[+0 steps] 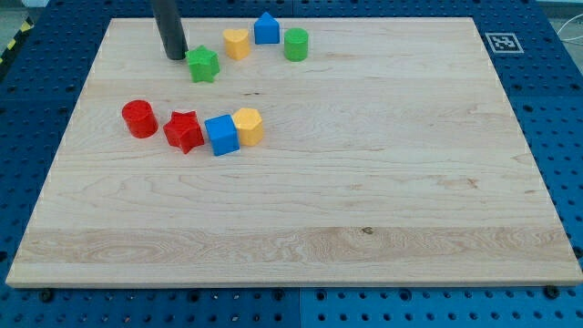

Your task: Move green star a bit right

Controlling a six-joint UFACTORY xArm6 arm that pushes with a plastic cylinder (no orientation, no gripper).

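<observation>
The green star (203, 64) lies near the top left of the wooden board (364, 182). My tip (176, 56) stands just to the star's left, touching or nearly touching its left edge. The dark rod rises from there out of the view's top. To the star's right lie a yellow heart (237, 42), a blue house-shaped block (266, 28) and a green cylinder (295, 44).
Left of centre on the board lie a red cylinder (139, 118), a red star (184, 131), a blue cube (221, 135) and a yellow hexagonal block (248, 126), close together in a row. A fiducial marker (502, 42) is at the board's top right corner.
</observation>
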